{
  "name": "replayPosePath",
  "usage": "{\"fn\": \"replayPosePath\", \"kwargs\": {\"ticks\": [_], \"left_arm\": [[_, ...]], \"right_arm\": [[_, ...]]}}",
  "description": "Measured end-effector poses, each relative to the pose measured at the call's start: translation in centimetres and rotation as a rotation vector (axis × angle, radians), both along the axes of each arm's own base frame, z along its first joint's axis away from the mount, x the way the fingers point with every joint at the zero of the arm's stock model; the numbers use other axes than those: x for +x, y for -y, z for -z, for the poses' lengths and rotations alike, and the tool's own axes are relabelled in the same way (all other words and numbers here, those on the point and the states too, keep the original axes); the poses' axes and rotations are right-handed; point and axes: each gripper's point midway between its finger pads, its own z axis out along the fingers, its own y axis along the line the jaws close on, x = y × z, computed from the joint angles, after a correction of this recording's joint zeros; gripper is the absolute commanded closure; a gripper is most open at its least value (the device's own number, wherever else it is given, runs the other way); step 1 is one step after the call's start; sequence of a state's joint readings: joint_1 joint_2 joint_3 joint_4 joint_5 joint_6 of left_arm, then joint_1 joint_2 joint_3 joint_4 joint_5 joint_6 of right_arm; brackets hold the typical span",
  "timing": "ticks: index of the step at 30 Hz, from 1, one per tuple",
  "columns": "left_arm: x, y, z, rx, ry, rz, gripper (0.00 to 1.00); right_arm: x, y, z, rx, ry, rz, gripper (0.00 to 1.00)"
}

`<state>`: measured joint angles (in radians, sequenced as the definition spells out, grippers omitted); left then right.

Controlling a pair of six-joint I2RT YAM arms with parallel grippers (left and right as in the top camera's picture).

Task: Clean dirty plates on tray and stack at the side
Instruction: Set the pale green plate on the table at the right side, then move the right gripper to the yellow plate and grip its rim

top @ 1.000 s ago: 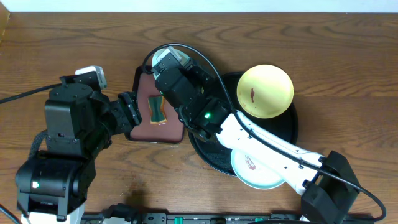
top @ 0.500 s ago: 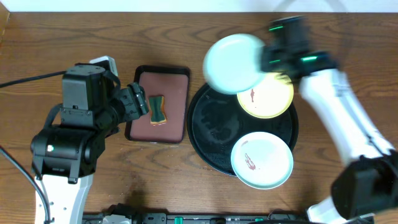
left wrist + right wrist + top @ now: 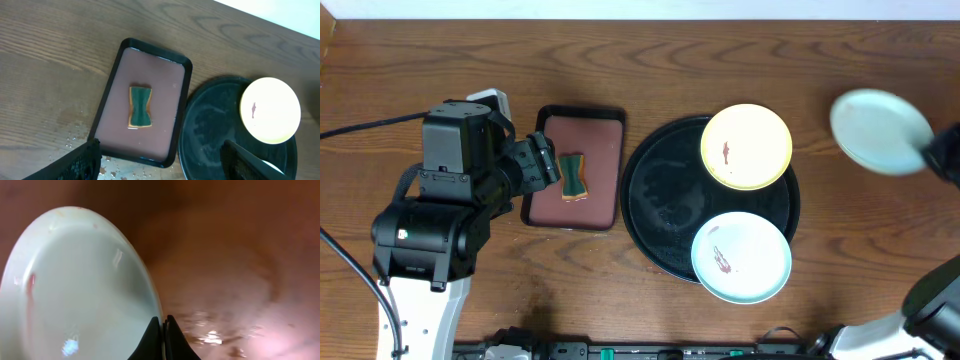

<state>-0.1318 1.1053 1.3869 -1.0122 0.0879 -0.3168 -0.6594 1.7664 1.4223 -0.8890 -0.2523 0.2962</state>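
Right claw: my right gripper [image 3: 163, 330] is pinched tight on the rim of a mint-blue plate [image 3: 880, 130]; the jaws show almost no gap.
Carried plate: it is off the black tray [image 3: 660, 200], over bare tabletop [image 3: 840, 60] at the far right. It is not touching the wood.
Its surface: mostly clear and wet-looking in the right wrist view, with a faint reddish trace near one edge.
Left claw: my left gripper [image 3: 548, 165] is spread wide and holds nothing, hanging over the near left side of the rectangular tray [image 3: 595, 140].
Sponge: the green sponge [image 3: 572, 177] lies in that tray, not gripped.
On the black tray: the yellow plate [image 3: 746, 146] sits at the far right and a second mint-blue plate [image 3: 741, 256] at the near right, each with a red-brown smear.
Done, as I judge it: one plate lifted out and nearly at the side.
Left to do: set this plate down, wipe the other two, then stack them on it.
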Motion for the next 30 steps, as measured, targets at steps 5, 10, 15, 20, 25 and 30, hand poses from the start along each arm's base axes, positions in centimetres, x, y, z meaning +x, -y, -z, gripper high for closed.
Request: {"fn": "replayPosePath", "kwargs": {"ticks": [5, 10, 15, 20, 25, 30], "left_arm": [[0.0, 0.1, 0.0, -0.002, 0.0, 0.002, 0.23], [0.0, 0.1, 0.0, -0.003, 0.0, 0.003, 0.23], [0.0, 0.1, 0.0, -0.003, 0.002, 0.003, 0.23], [0.0, 0.1, -0.1, -0.003, 0.002, 0.003, 0.23], [0.0, 0.1, -0.1, -0.006, 0.003, 0.005, 0.23], [0.1, 0.3, 0.1, -0.013, -0.006, 0.013, 0.23]], "right_arm": [[-4.3, 2.5, 5.4, 0.069, -0.096, 0.12, 0.99], [-6.1, 3.2, 7.2, 0.06, -0.132, 0.167, 0.67], [-4.6, 2.8, 6.8, 0.072, -0.056, 0.113, 0.52], [-1.3, -0.1, 2.9, 0.115, 0.146, -0.046, 0.45], [2.9, -8.7, -3.8, 0.061, 0.337, -0.369, 0.49], [4.7, -19.6, -4.6, -0.045, 0.301, -0.691, 0.5]]}}
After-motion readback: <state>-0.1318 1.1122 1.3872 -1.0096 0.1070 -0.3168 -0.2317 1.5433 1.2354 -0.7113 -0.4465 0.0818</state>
